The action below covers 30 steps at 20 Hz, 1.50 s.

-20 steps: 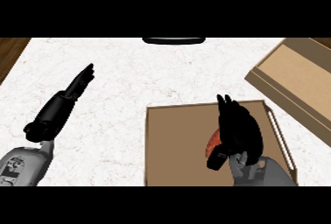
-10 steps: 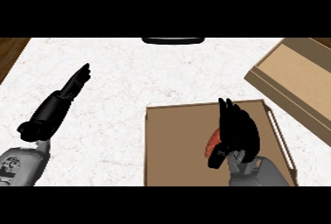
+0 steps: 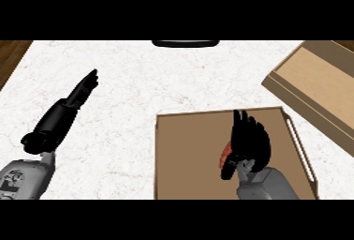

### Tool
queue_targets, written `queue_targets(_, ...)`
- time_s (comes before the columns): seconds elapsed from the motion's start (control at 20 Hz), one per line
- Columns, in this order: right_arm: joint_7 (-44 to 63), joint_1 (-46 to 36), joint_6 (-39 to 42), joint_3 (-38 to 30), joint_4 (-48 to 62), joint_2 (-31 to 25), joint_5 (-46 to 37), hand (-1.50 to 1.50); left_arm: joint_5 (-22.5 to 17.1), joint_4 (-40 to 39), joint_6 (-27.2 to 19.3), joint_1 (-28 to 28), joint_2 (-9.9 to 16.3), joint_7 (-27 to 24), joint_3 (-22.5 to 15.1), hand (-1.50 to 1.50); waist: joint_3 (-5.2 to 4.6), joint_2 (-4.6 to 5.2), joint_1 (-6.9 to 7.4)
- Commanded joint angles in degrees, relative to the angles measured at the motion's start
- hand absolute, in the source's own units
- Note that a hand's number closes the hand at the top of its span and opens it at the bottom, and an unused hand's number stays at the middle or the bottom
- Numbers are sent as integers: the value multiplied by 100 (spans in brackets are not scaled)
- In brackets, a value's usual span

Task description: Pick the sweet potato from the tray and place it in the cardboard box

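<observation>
Left hand [image 3: 81,91] rests at frame's left, fingers straight, holding nothing. Right hand [image 3: 247,138], lower centre-right over tray [image 3: 187,154], is nearer; sweet potato [image 3: 225,155] peeks out left of its palm, fingers still extended. Cardboard box [image 3: 318,89] upper right.

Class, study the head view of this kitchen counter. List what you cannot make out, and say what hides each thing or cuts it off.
1. Sweet potato: only an orange sliver shows on the tray; the right robot hand covers the rest.
2. Cardboard box: cut off by the right edge.
3. Dark object at the counter's far edge: cut off, so unidentifiable.
4. Whether the right robot hand grips the sweet potato: unclear.
</observation>
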<state>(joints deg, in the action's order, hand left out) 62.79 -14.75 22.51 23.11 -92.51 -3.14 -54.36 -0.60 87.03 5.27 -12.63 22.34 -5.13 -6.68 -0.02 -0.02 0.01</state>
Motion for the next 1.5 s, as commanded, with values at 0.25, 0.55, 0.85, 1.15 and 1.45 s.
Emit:
queue_targets(0.25, 234, 181, 65, -417, 279, 285, -286, -150, 211, -485, 162, -59, -174, -366, 206, 0, 0, 10, -16)
queue_targets(0.55, -1240, 454, -343, -278, 450, -300, -599, 150, 193, 544, 334, 147, -253, 435, 254, 0, 4, -5, 16)
queue_targets(0.85, -1131, 344, -634, 92, 591, -78, -1325, 150, 403, 482, 295, 179, -540, 361, 255, 0, 3, -4, 19)
queue_targets(1.15, -3200, -408, -659, -73, 776, -713, -582, 150, 349, 52, 469, 1, -377, 25, 462, 0, 10, 40, 115)
queue_targets(1.45, -5527, -1350, -955, -297, 1087, -1232, 94, 150, 381, -87, 521, -166, -402, -14, 430, 0, 11, 67, 154)
